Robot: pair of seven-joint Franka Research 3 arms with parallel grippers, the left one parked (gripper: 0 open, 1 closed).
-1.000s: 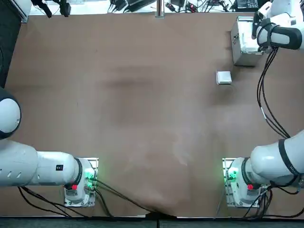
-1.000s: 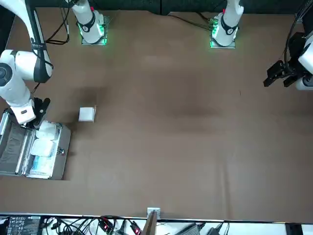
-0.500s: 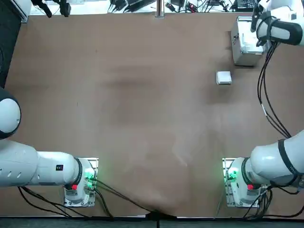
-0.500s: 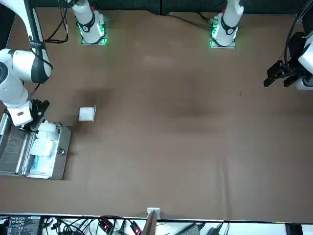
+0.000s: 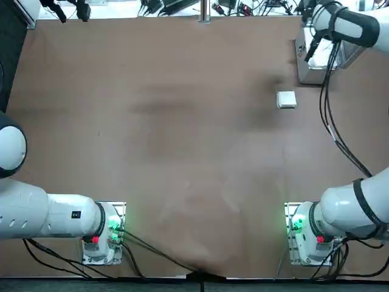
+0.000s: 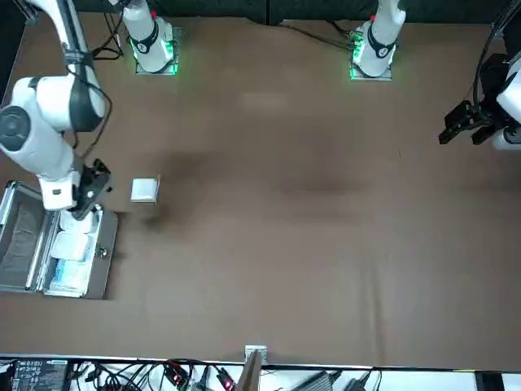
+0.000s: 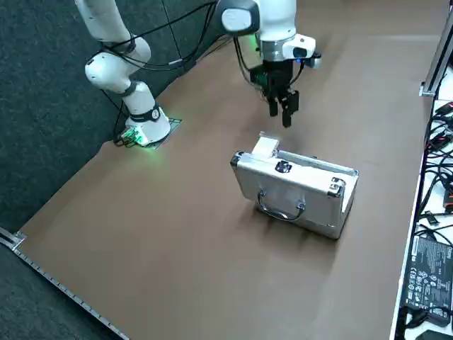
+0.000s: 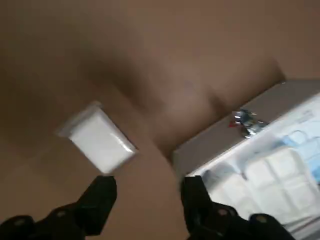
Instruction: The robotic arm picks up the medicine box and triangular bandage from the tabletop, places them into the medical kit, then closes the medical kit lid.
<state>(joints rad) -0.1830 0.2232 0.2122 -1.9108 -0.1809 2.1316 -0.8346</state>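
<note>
A plain brown table (image 5: 170, 140) fills the overhead view, with cables and gear along its far edge. In that view the robotic arm (image 5: 343, 24) reaches across the table's far right corner, its black cables trailing back toward its base, and it covers much of the medical kit (image 5: 310, 72), of which only a silver corner shows. The medicine box (image 5: 286, 99) lies flat on the bare table near the kit, on the side toward the table's middle. In the front view the kit (image 6: 57, 252) lies open, the medical kit lid (image 6: 18, 244) standing up beside the tray, and the triangular bandage (image 6: 72, 244) rests inside the tray on the pale lining. The right gripper (image 6: 88, 191) hangs above the tray's edge on the side nearest the medicine box (image 6: 144, 190), which sits just beyond that edge. From the right side view the lid (image 7: 294, 202) faces the camera with its curved handle, and the gripper (image 7: 284, 106) hovers in the air beyond the case, pointing down, holding nothing. The wrist view shows both fingers (image 8: 100, 197) spread apart with only brown table between them; the medicine box (image 8: 100, 141) lies apart from the kit (image 8: 260, 165), whose white contents show.
</note>
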